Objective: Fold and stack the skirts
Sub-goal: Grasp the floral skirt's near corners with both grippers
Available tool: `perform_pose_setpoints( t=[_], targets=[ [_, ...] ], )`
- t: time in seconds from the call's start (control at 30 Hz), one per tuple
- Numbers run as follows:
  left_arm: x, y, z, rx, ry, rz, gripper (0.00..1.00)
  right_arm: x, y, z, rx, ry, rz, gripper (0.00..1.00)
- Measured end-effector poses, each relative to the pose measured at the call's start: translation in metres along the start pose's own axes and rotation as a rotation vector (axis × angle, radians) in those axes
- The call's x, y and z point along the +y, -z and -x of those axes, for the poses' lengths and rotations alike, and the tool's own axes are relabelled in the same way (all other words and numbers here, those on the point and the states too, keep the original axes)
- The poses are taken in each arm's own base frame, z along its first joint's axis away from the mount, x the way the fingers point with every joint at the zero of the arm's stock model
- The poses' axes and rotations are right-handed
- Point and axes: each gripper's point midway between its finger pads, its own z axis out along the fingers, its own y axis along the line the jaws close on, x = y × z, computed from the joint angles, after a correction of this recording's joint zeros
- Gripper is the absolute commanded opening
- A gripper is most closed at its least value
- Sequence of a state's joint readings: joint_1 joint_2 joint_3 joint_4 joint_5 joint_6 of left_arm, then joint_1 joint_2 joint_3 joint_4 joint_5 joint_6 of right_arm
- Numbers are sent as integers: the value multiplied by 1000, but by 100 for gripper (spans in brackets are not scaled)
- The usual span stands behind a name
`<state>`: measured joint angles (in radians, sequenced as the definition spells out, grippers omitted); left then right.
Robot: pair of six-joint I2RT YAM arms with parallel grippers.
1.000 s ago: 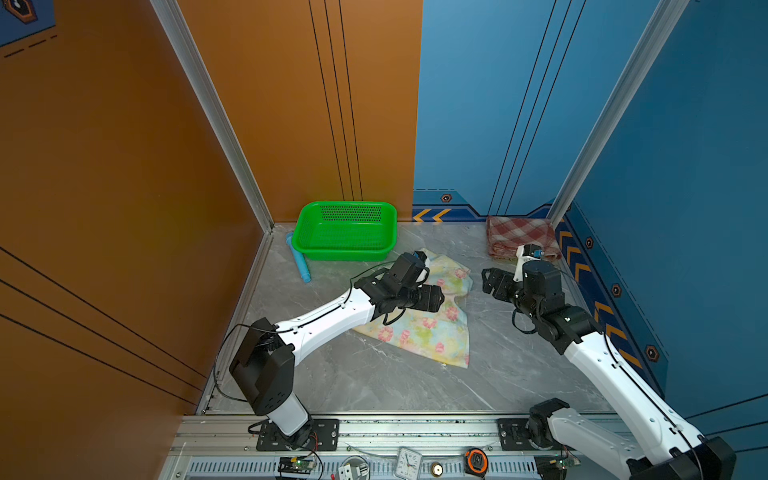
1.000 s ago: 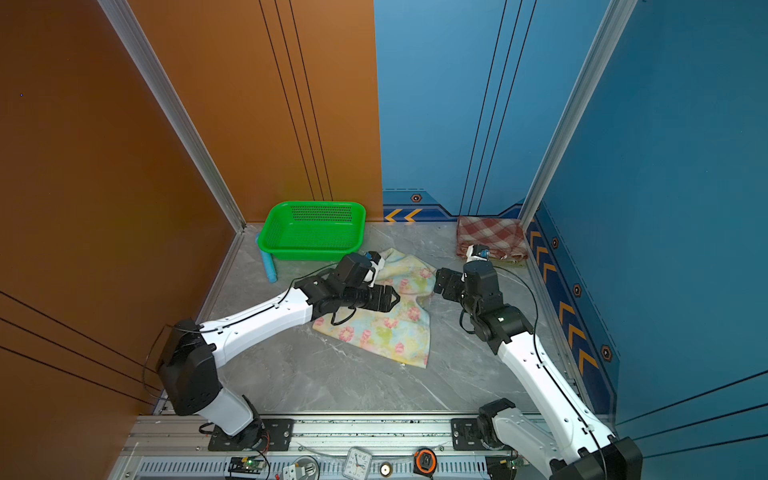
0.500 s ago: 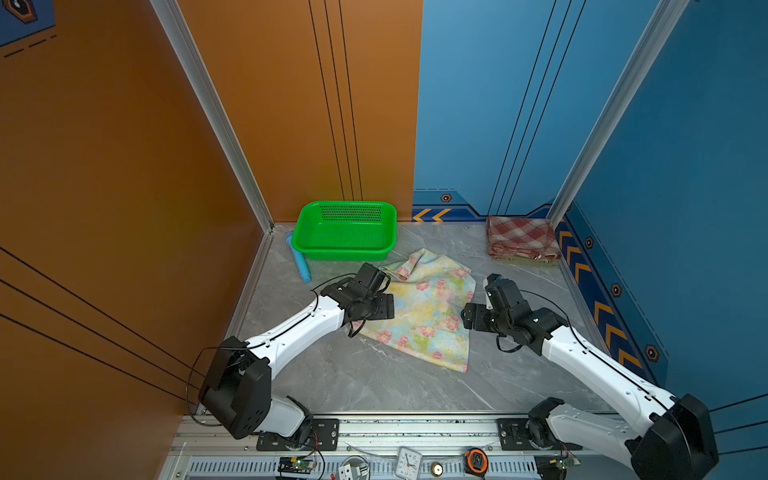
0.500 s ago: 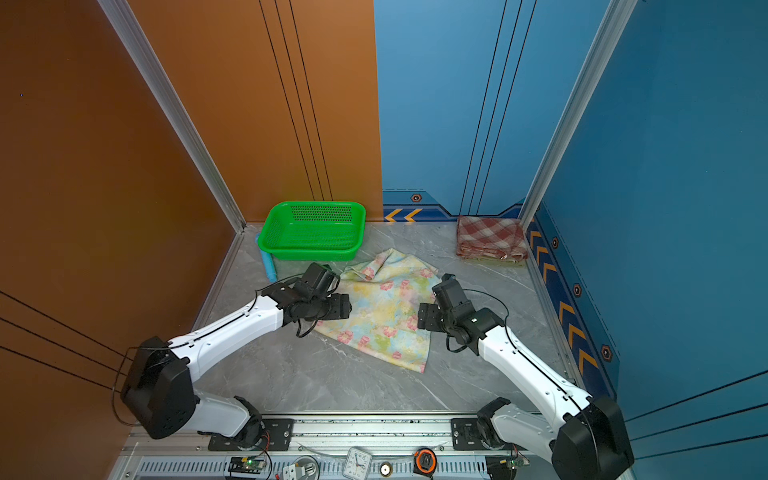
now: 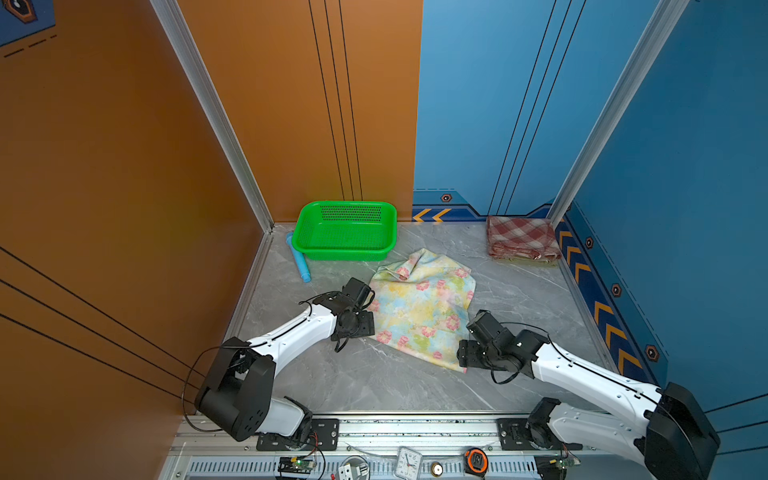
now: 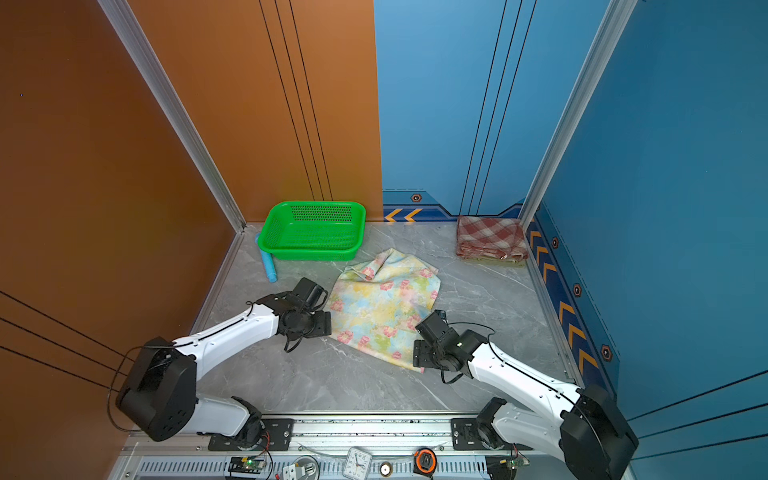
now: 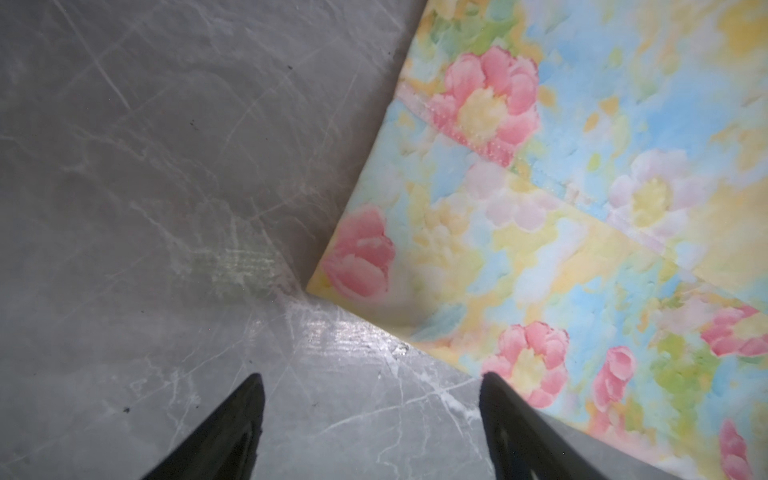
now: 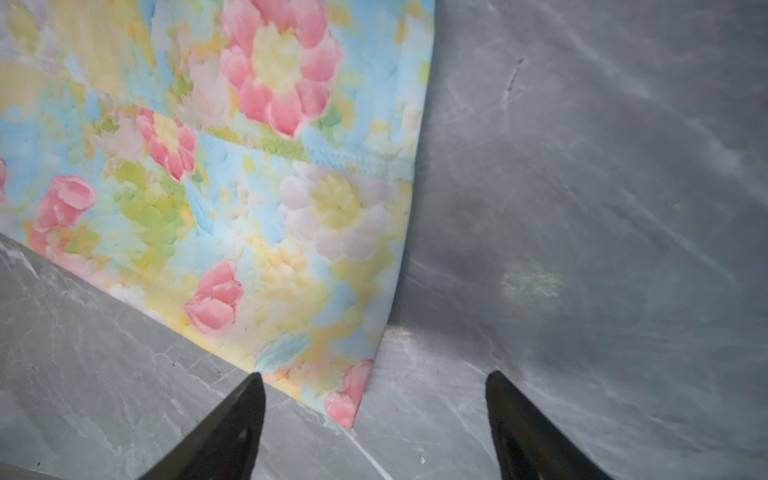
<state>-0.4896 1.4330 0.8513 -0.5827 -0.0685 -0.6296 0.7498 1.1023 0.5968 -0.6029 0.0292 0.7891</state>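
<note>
— What are they working on?
— A grey marbled worktop (image 5: 519,291), with an orange wall (image 5: 124,166) on the left and a blue wall (image 5: 478,104) at the back and right. A metal rail (image 5: 395,424) closes the near edge.
— Where are the skirts?
— The floral skirt (image 5: 424,303) lies spread in the middle, its far end puckered, just in front of a green basket (image 5: 347,203). The plaid skirt (image 5: 521,237) sits folded in the far right corner, with a strip of olive cloth (image 5: 519,259) showing under it.
— Room to move?
— There is bare marble right of the floral skirt as far as the chevron skirting (image 5: 598,307), and a wide bare band between its near hem and the rail. The left is tighter: a blue tube (image 5: 300,262) lies beside the basket.
— And the claws?
— Both stand spread, gripping nothing. The left claw (image 7: 372,376) is over bare marble just beside the skirt's near left corner. The right claw (image 8: 374,374) has the near right corner between its fingers in its wrist view; I cannot tell whether they touch the cloth.
— Changed from a second ago?
— Yes. Both arms then reached over the skirt's far end, the right one close to the plaid skirt. They have drawn back toward the rail, one at each near corner, and the floral skirt now lies uncovered.
</note>
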Motion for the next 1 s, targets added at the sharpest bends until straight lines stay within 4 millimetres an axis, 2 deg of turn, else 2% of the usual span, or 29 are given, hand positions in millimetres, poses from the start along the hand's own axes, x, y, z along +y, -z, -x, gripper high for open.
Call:
perform_pose_setpoints(
  t=[0.1,0.17,0.2,0.23,0.3,0.33,0.37,0.4,0.5,0.57,0.67,0.83,1.0],
  targets=[
    [1,-7,-1,3,0,7,80,1,-6,-6,12,-17,6,75],
    [2,-13,-1,4,4,9,73,2,-13,-11,32,-38,15,67],
    [3,-16,-1,2,5,9,63,3,-16,-13,38,-46,17,65],
    [3,-20,0,-1,9,10,46,5,-20,-16,43,-52,26,60],
    [3,-28,1,-9,16,6,8,9,-26,-19,48,-68,52,32],
    [1,-31,3,-11,18,5,0,13,-28,-19,48,-67,67,17],
    [0,-34,4,-14,17,3,0,17,-30,-18,49,-67,83,6],
    [-1,-36,6,-17,14,2,0,20,-30,-15,43,-67,93,0],
    [-9,-28,20,-55,-5,-8,0,33,-21,-1,16,-45,118,0],
    [-19,-14,35,-102,-16,-34,0,46,-7,16,-33,-25,145,0],
    [-36,28,61,-209,-29,-104,0,60,29,46,-144,-7,193,0],
    [-55,119,85,-397,-53,-237,0,63,112,95,-370,-5,244,0],
    [-59,194,98,-546,-55,-335,0,56,190,134,-554,2,246,0]
  ],
)
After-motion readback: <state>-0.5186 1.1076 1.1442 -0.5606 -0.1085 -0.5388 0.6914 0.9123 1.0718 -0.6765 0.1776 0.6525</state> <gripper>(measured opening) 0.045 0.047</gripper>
